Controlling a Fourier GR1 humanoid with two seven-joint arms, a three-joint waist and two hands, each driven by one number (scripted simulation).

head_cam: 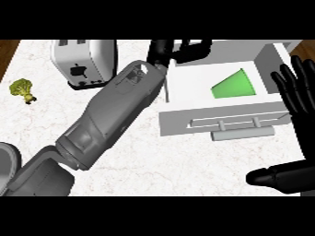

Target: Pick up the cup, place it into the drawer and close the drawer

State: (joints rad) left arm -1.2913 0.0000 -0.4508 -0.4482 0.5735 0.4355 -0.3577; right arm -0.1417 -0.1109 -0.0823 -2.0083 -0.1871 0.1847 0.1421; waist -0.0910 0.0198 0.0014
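White marble tabletop [187, 167], wood floor showing at both side edges. Toaster [84, 60] at back left, broccoli [23, 90] near the left edge, both well apart from the work.

Drawer [221, 118] sits pulled out at centre-right, front panel and bar handle [242, 134] facing the robot. Green cup [239, 85] is already inside, lying on the drawer floor toward the right wall, not upright.

Left forearm [113, 115] runs diagonally up from the lower-left corner. Left hand [161, 50] is at the drawer's back-left corner, over or just beside the rim, apart from the cup. Can't tell whether it's spread or curled, since the picture's top edge cuts off most of it. Right hand [308, 99] rests at the right edge, wide open, fingers straight and pointing up, holding nothing.

Judgement: placing looks done, so what's left is clearing the left hand and closing the drawer.

How to do it well:
- Lift the left hand up and back first, so nothing is over the rim when the drawer moves.
- Push on the front panel or handle, near its middle, so the drawer goes in straight w/o skewing.
- Right hand is nearest the handle and prob. the easier choice.
- Go steady: a cup lying down may roll or slide with a jolt.
- Check the panel sits flush before letting off.
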